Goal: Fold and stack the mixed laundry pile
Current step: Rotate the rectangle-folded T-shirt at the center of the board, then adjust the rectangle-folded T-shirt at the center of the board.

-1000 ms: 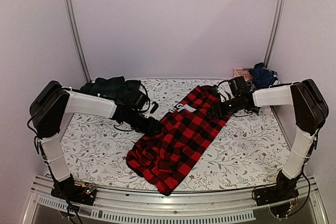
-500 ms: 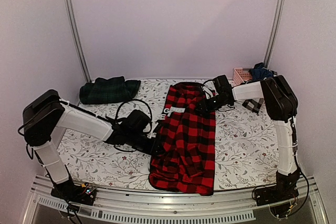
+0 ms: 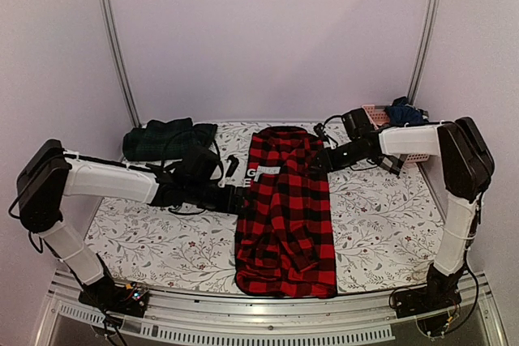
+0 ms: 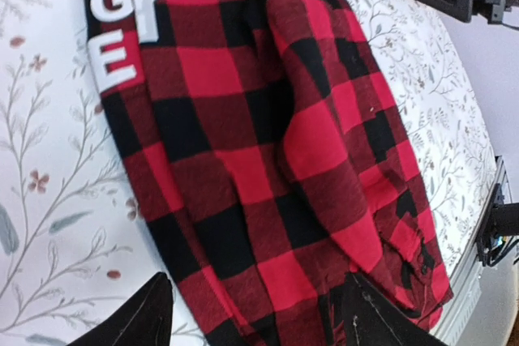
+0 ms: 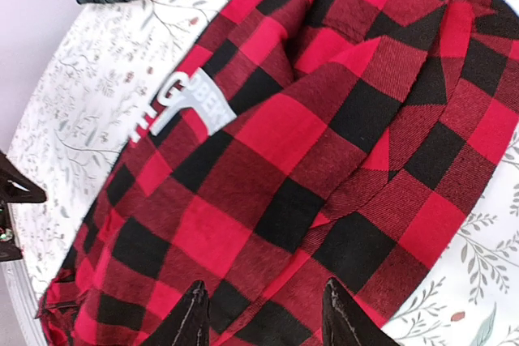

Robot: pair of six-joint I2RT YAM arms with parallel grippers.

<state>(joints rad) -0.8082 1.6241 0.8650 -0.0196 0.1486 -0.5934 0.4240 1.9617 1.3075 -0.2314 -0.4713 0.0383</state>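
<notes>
checked shirt (image 3: pixel 285 208) flat; left claw (image 4: pixel 259 320), right claw (image 5: pixel 263 318) parted over it

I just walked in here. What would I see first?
A big red-and-black checked flannel shirt lies stretched out in the middle of the white leaf-patterned table cloth. The left gripper is at its left edge and the right gripper at its far right side. A dark green tartan bundle sits at the far left.

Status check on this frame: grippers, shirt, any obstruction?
Left gripper open at left edge of red checked shirt, right gripper open at its upper right. Shirt lies lengthwise mid-table. Green tartan piece apart, back left.
</notes>
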